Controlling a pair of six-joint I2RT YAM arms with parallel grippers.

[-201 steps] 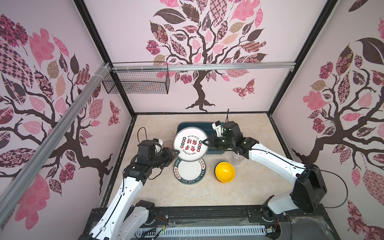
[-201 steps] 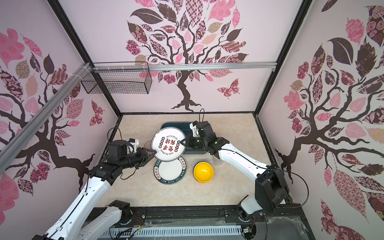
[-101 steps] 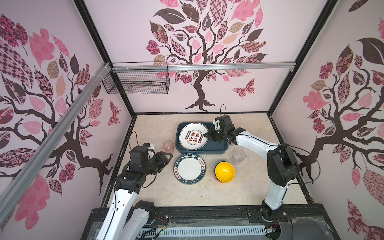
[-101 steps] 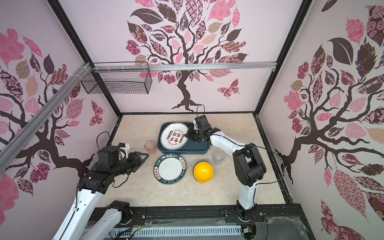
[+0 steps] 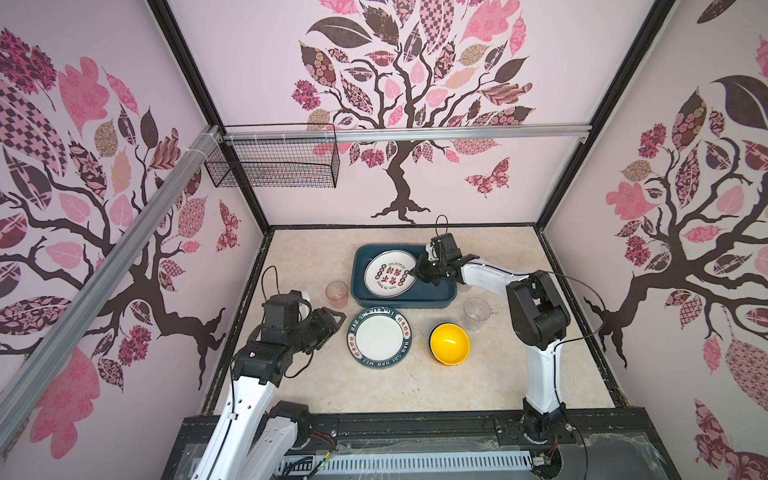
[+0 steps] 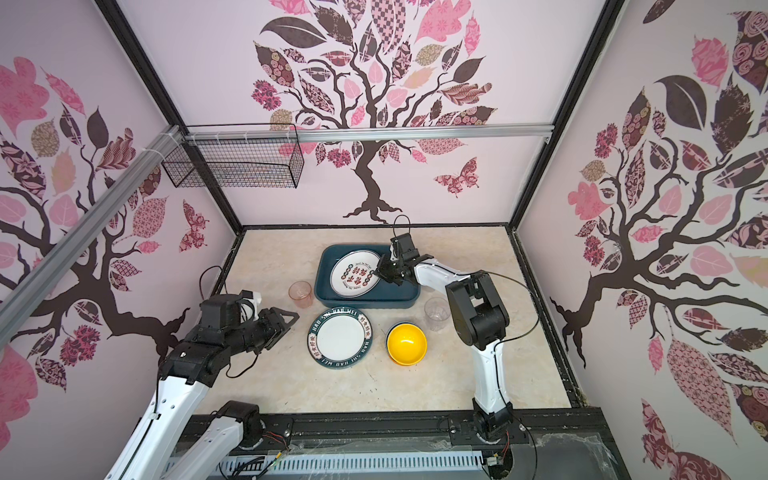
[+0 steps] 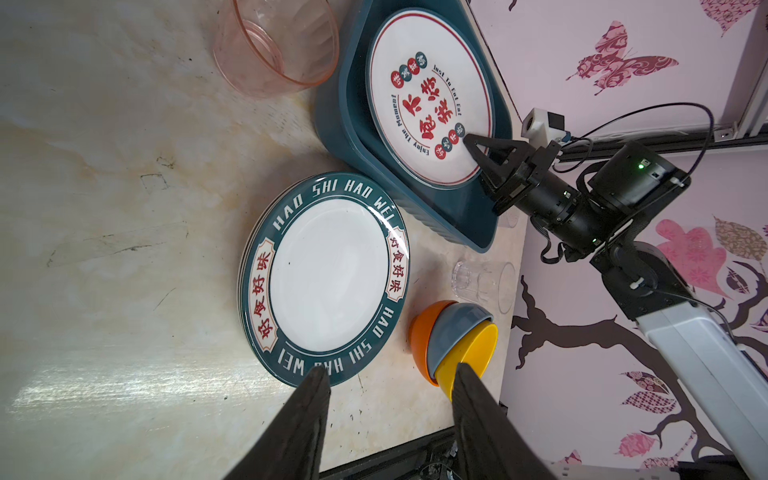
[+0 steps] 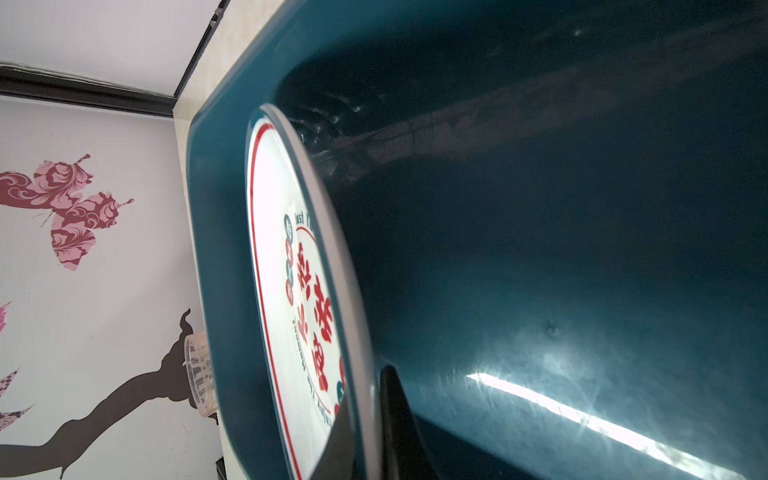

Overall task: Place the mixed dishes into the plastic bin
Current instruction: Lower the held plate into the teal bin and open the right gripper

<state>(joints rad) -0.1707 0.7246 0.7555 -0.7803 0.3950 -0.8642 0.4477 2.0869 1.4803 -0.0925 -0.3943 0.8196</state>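
Now the plate with red characters (image 5: pixel 390 274) is inside the plastic bin (image 5: pixel 432 298), a little below the centre of both top views. One second ago this plate hung in the air in front of the bin, with the right gripper (image 5: pixel 415 272) on its right edge and the left gripper (image 5: pixel 332 322) close at its left edge. Since then the right arm has carried it back and down into the bin, and the left arm has drawn away to the lower left.

The right gripper is clamped on the plate's rim; in the right wrist view one finger stands on each side of the edge. The held side seems a bit raised off the bin floor, so I judge the plate is not yet released.

The left gripper has its fingers (image 7: pixel 307 415) apart, with nothing between them, and hovers over the table (image 5: pixel 316 382).

For the task this means one dish is nearly delivered. Outside the bin I see the teal-rimmed plate (image 5: pixel 379 337) at centre, the stack of bowls (image 5: pixel 449 343) right of it, the clear cup (image 5: pixel 476 313) and the pinkish cup (image 5: pixel 336 294). Probably the next step is to let go of the plate.
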